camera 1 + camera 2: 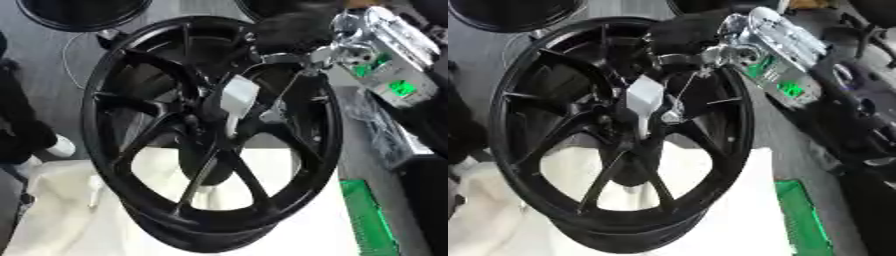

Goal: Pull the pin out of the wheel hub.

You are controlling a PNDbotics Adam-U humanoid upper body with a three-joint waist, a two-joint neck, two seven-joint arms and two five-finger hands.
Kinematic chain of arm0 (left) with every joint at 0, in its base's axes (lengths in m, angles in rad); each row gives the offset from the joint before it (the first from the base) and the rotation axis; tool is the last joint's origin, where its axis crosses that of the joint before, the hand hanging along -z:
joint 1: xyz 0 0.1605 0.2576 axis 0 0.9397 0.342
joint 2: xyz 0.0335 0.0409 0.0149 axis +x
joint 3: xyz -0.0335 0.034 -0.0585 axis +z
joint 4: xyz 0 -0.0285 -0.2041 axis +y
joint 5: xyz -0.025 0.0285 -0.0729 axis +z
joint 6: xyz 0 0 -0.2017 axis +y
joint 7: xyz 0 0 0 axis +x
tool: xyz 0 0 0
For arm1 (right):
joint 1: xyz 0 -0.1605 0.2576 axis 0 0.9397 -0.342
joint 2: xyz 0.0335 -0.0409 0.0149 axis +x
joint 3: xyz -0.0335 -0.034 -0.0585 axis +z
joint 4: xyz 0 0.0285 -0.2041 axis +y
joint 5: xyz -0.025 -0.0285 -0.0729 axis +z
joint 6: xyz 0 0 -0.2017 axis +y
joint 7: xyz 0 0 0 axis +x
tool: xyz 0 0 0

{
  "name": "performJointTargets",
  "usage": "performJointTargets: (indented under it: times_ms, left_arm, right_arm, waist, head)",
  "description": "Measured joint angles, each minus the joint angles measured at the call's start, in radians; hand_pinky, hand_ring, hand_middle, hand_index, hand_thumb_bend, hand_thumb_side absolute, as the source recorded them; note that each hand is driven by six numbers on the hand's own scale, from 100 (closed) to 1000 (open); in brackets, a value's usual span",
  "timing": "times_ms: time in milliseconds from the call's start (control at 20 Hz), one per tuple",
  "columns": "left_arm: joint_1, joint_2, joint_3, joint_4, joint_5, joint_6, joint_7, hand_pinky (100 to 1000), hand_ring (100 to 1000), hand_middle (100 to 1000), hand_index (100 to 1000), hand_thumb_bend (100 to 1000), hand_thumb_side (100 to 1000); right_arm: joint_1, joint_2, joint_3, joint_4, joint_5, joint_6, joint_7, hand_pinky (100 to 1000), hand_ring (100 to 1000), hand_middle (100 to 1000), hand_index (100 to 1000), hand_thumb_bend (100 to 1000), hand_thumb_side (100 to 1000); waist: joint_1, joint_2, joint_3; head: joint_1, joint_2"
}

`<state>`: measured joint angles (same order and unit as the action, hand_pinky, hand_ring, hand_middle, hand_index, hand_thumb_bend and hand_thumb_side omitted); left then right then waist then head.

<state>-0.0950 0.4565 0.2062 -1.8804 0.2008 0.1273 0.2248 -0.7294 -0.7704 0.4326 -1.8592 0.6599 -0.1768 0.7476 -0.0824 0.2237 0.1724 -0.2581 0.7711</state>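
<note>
The robot's right hand point(293, 30) comes in from the upper right and sits over the upper rim of the black wheel hub point(210, 135), its dark fingers curled down toward the spokes; whether they close on anything I cannot tell, since the hand's black covering merges with the black wheel. Below and to the left of the hand, at the centre of the hub, stands a pale grey-white piece, which I take to be the pin point(236, 100), upright and seated where the spokes meet; it looks apart from the fingers. The left hand shows in neither view. The wheel stands tilted on a white cloth point(70, 220) covering the bench, and a dark post under its hub holds it up; the main risk, as I judge it, is that a pull on the pin drags the whole wheel along or tips it off the soft cloth. An off-axis pull could also jam the pin in its seat, and fingers threading between spokes could catch on one and miss the pin.
</note>
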Motion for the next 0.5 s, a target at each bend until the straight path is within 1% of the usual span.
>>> performJointTargets:
  times_ms: [350, 500]
  left_arm:
    - [0.0, 0.0, 0.0, 0.0, 0.0, -0.001, -0.006, 617, 762, 709, 737, 100, 762]
    - [0.0, -0.003, 0.0, 0.0, 0.0, -0.001, -0.007, 617, 761, 706, 736, 100, 762]
  right_arm:
    - [0.004, -0.005, -0.001, 0.0, 0.005, -0.001, -0.002, 960, 872, 751, 853, 292, 484]
    - [0.005, -0.006, -0.001, 0.0, 0.005, -0.002, -0.003, 953, 865, 737, 839, 229, 460]
  waist:
    - [0.0, 0.0, 0.0]
    - [0.0, 0.001, 0.003]
  head:
    - [-0.008, 0.0]
    - [-0.009, 0.0]
